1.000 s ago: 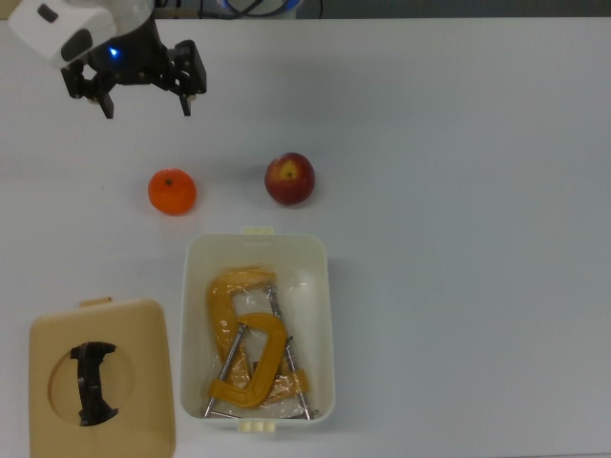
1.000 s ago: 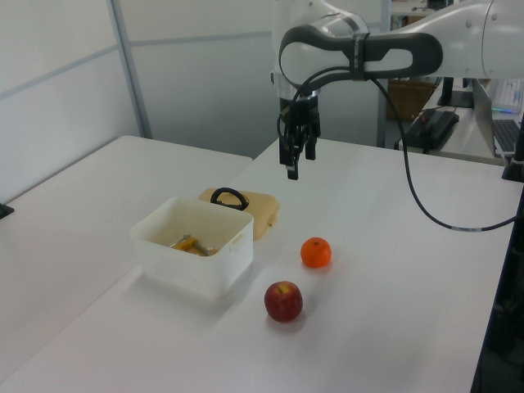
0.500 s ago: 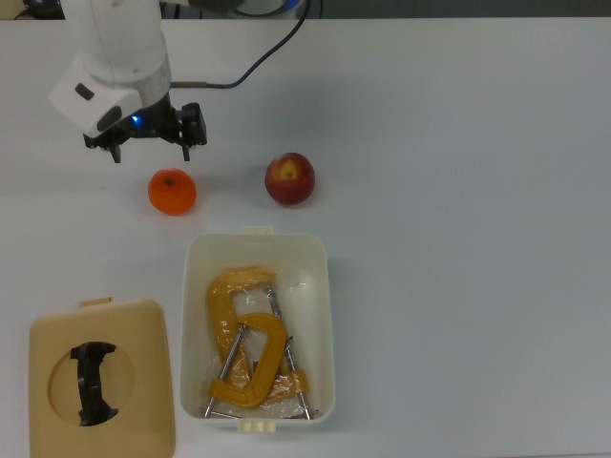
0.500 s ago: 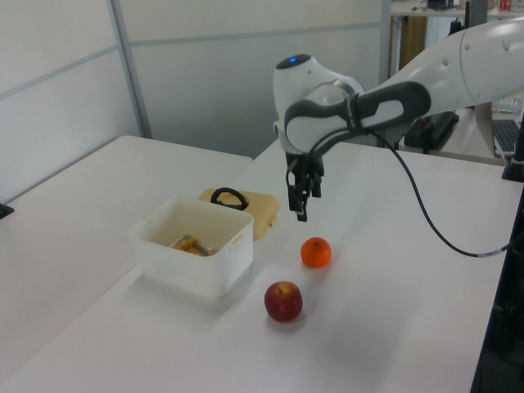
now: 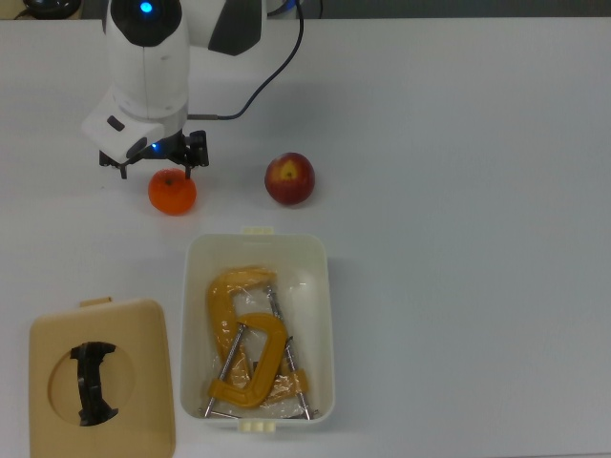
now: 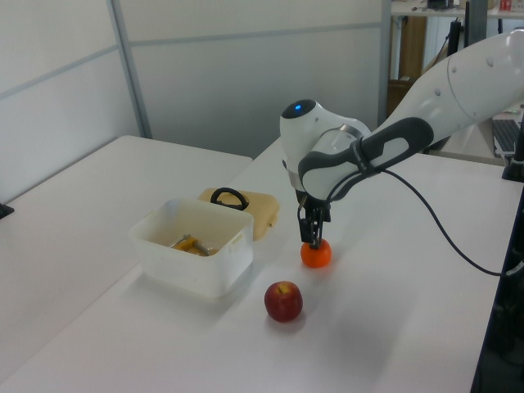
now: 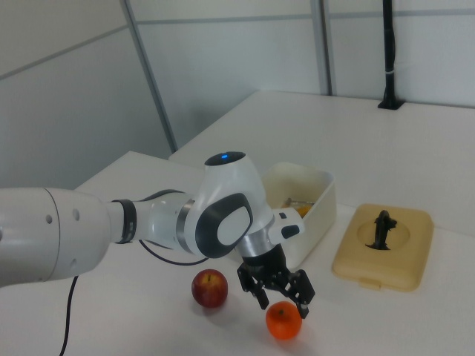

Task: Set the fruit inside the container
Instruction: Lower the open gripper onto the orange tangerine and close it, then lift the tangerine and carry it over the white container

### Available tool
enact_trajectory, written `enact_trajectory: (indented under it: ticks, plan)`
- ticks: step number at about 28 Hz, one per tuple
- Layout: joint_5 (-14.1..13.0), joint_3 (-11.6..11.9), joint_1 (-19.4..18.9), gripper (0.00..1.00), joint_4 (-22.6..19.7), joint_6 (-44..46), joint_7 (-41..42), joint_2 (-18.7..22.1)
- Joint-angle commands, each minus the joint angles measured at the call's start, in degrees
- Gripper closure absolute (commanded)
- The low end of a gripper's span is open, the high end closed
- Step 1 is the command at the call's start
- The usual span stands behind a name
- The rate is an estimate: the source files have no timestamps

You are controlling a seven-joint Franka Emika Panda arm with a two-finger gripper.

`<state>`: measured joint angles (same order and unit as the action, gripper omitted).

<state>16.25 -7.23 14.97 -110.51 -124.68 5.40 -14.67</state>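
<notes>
With our gripper (image 7: pixel 283 295) poised jaws spread just over the orange (image 5: pixel 172 192) on the table (image 5: pixel 458 143), beside the apple (image 5: pixel 289 178) and near the container (image 5: pixel 320 286), we should centre, descend to its widest girth, then close gently.

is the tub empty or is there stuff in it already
Not empty. The tub is open and holds yellow clamps. Its lid lies beside it. The orange and apple are outside on the table.

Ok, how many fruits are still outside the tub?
2. The orange lies on the table under the gripper; the apple sits beside it, near the tub. None visible inside.
</notes>
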Motion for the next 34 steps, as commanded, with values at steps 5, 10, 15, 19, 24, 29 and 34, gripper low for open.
enact_trajectory:
  ticks: [5, 10, 15, 19, 24, 29, 34]
  plan:
    - [5.98, 0.02, -0.82, 0.0, -1.55, -3.9, -7.23, -2.47]
    - [6.34, 0.02, -2.23, 0.0, -1.47, -3.99, -7.85, -3.35]
    - [6.86, 0.02, -2.32, 0.0, -1.38, -3.99, -8.12, -3.96]
    - [7.04, 0.02, -2.32, 0.0, -1.2, -4.16, -8.12, -4.14]
    - [7.31, 0.02, -2.23, 0.29, -0.85, -4.69, -8.12, -4.14]
    - [6.43, 0.02, -2.05, 1.0, 0.29, -4.34, -8.12, -2.39]
    - [0.73, 0.02, -1.7, 1.0, 0.64, -3.99, -7.6, 3.06]
